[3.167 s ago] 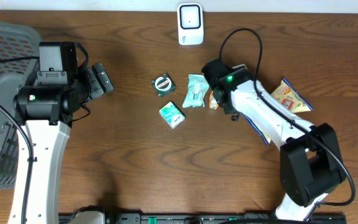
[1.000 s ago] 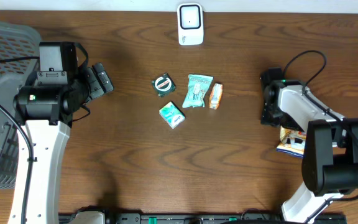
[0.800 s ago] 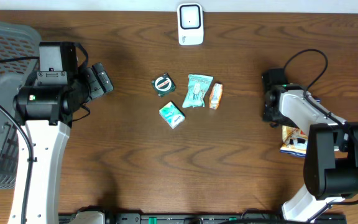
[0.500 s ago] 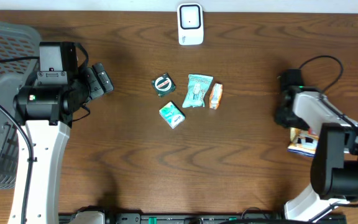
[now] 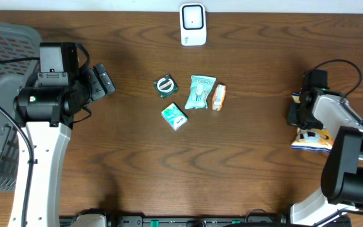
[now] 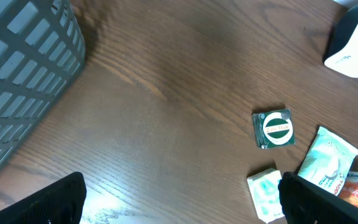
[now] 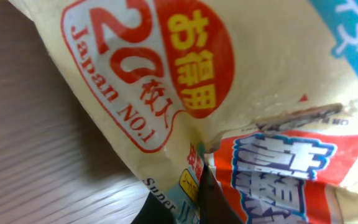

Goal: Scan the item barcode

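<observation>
A: Where is the snack packet [image 5: 312,140] held?
B: At the table's [image 5: 244,176] far right, clamped in the right gripper [image 5: 302,120]. It is judged light, crinkly and slippery, best pinched at an edge. The left gripper [image 5: 104,80] is spread apart.

The overhead camera looks straight down on the whole table [image 5: 244,170]. The left wrist camera peers obliquely forward from beside the basket [image 6: 17,74] (sharing the scanner [image 6: 356,43] and small packets [image 6: 275,129] with overhead). The right wrist camera sits right against a snack bag [image 7: 247,81].
</observation>
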You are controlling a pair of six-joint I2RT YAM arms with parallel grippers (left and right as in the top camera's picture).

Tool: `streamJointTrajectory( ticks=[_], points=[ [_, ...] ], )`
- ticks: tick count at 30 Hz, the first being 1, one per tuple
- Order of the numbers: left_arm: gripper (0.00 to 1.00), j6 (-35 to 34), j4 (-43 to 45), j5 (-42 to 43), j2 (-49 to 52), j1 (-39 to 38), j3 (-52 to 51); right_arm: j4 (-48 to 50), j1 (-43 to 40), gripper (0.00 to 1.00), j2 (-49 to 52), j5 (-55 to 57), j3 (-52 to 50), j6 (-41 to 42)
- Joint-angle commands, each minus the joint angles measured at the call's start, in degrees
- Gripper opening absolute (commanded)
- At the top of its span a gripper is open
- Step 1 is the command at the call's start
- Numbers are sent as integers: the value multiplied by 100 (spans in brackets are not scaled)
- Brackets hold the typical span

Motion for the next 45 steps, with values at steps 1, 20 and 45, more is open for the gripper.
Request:
streamJointTrajectory(
  ticks=[1, 20, 45],
  points=[
    [98, 35, 2, -96, -7, 26, -2, -122, 74, 1, 63, -3327, 48, -402],
    [98, 35, 2, -96, -7, 26, -2, -122, 229, 1, -448, -7285, -275, -398],
    [98, 35, 2, -96, -7, 26, -2, -2057, -175, 1, -435, -3486, 1773, -476]
  ],
)
